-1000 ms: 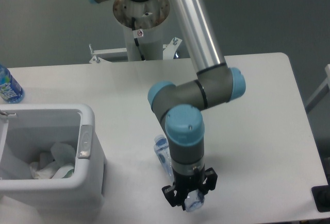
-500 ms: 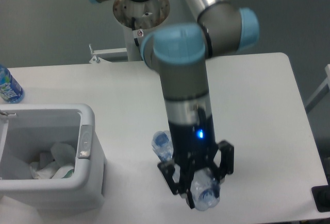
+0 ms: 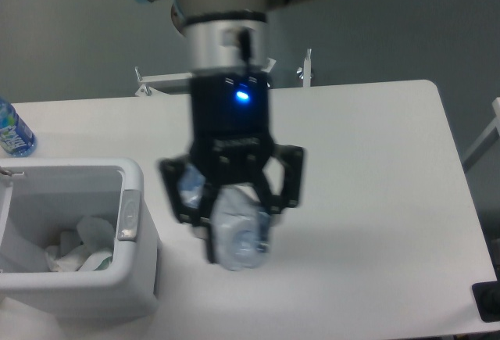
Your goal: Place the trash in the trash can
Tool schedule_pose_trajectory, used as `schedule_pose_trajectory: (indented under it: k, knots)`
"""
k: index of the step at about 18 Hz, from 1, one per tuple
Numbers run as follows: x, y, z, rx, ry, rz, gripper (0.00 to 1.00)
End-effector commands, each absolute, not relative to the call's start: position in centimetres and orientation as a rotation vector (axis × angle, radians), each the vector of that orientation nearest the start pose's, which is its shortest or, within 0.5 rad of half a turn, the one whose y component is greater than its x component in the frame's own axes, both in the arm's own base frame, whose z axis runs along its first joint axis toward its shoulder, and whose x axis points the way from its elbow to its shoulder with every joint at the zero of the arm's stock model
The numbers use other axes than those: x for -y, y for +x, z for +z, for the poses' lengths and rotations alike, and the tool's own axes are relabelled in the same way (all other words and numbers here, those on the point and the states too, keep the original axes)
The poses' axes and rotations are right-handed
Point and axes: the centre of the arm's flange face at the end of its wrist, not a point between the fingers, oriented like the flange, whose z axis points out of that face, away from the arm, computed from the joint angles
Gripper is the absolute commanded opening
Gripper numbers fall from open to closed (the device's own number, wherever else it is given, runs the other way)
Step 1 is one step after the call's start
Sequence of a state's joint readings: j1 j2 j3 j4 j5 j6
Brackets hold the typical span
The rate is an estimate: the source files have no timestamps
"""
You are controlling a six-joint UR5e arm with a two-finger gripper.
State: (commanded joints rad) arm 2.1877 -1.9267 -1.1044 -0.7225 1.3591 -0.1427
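- The gripper point(image 3: 234, 215) had its two dark fingers point(image 3: 275, 191) clamped on the bottle point(image 3: 238, 234), which hung between them above the table point(image 3: 375, 168), blurred by motion.
- The bottle lay roughly level in the grip, its clear body bulging below the fingertips; the cap end could not be made out for certain.
- A pale label band seemed to wrap the bottle, but no word on it could be read.
- Held off the surface this way, the bottle looked placed for a carry sideways to the bin point(image 3: 129, 191), which stood just beside the gripper toward the table's front corner.
- A blue light point(image 3: 241, 95) glowed on the black wrist housing above the fingers; no marking there was legible.
- The bin stood open-topped, with a grey latch point(image 3: 129, 213) on the wall facing the gripper, and white crumpled paper with a green edge point(image 3: 82, 250) already lay inside.
- The bottle was not yet over the rim, so I judged the drop undone.
- A second bottle point(image 3: 13, 133) with a bright blue-green label stood at the table's far edge, well apart; its print was too small to read.
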Motion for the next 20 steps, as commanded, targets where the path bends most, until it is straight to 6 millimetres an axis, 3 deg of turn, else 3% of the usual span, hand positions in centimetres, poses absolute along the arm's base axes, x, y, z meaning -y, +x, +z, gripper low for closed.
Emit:
schedule_pose_trajectory:
  k: [2,3,7,9,10,11,14,17,20]
  knots:
    - [-65.1,-24.8,62.1,0.664,-2.077,0.022,0.56]
    - [-65.9,-24.7,61.2,0.659,-2.091,0.013,0.56]
    - [-69.7,-21.1,57.1,0.588,-2.135,-0.03,0.56]
    - [-70.4,-19.8,55.8,0.573,-2.161,-0.047,0.59]
    - [-70.4,-19.7,55.8,0.572,-2.163,-0.048,0.74]
    - [-70.4,-19.6,55.8,0.566,-2.163,-0.043,0.96]
    - [-69.4,-19.1,56.1,0.534,-2.177,-0.025,1.0]
    - [-68.6,-20.6,55.9,0.551,-2.183,0.007,1.0]
    - [-66.1,-25.8,56.2,0.624,-2.176,0.146,1.0]
